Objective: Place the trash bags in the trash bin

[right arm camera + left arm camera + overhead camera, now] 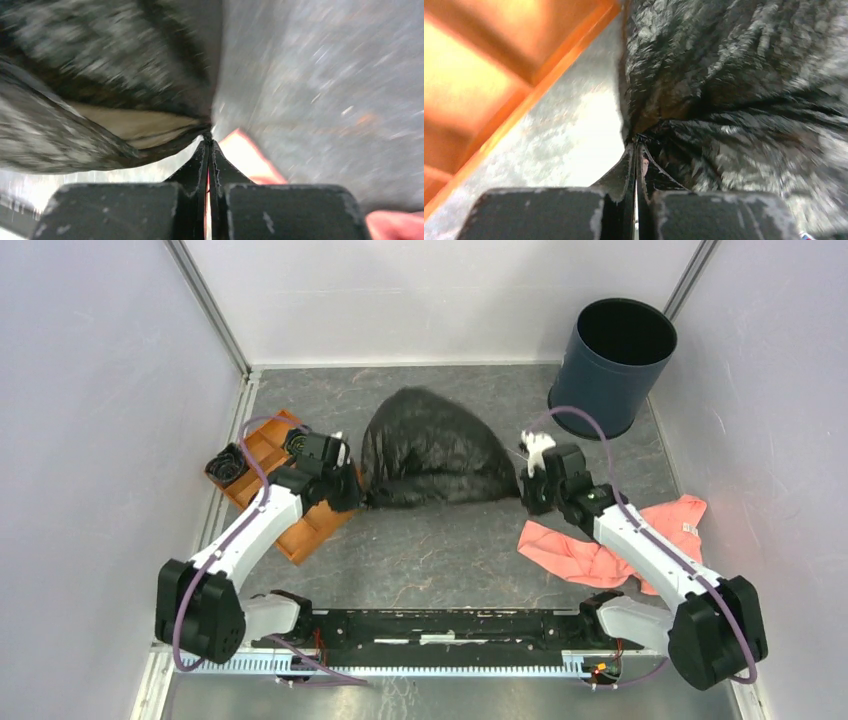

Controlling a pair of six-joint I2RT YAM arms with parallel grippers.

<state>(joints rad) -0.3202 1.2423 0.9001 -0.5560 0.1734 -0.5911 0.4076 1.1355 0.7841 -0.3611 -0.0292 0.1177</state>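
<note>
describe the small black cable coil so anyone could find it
Start at the orange tray on the table's left side. On its far left end sits the small black cable coil. Unlike the big trash bag spread mid-table, it is wound in loops.

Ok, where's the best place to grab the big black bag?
Take the bag by its two near corners, one from each side. It is wide and floppy, and its film gathers there into thin folds that jaws can pinch. The left gripper and right gripper are shut on exactly those corners.
</note>
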